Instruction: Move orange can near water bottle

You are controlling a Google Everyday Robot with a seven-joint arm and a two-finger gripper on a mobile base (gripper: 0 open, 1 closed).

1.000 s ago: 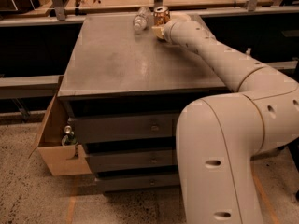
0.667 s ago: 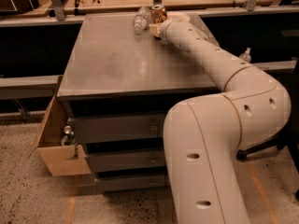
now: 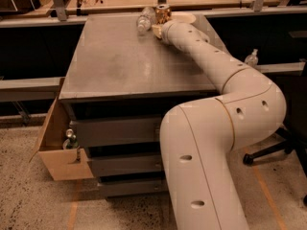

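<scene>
Orange can: the orange can (image 3: 163,13) is a slim cylinder, gold-orange with dark markings and a pale metal top. It stands upright at the far edge of the cabinet top.
Water bottle: the water bottle (image 3: 143,21) is clear crinkled plastic and lies on its side just left of the can. Whether the two touch cannot be made out.
Gripper: the gripper (image 3: 158,29) sits at the far edge, right in front of the can's base. The wrist covers most of it, so I cannot tell whether it grips the can or how wide it is set.
Arm: the arm (image 3: 216,66) is smooth cream shell, rounded at the joints, with small dark holes. It runs from the near right across the top's right side, and its lowest link is cut off by the bottom edge.
Cabinet top: the cabinet top (image 3: 120,61) is dull grey metal, faintly smudged, and bare over its left and middle (the arm overhangs the right edge).
Drawers: the drawers (image 3: 120,131) are grey fronts stacked below the top.
White bowl: a white bowl (image 3: 188,17) lies behind the wrist, half hidden.
Cardboard box: a cardboard box (image 3: 57,163) hangs open at the cabinet's left side, holding small bottles too dim to identify.
Pump-top bottle: a clear pump-top bottle (image 3: 252,57) stands on a ledge to the right, well apart from the can.
Floor: the floor (image 3: 29,195) is speckled, with orange tape lines.
</scene>
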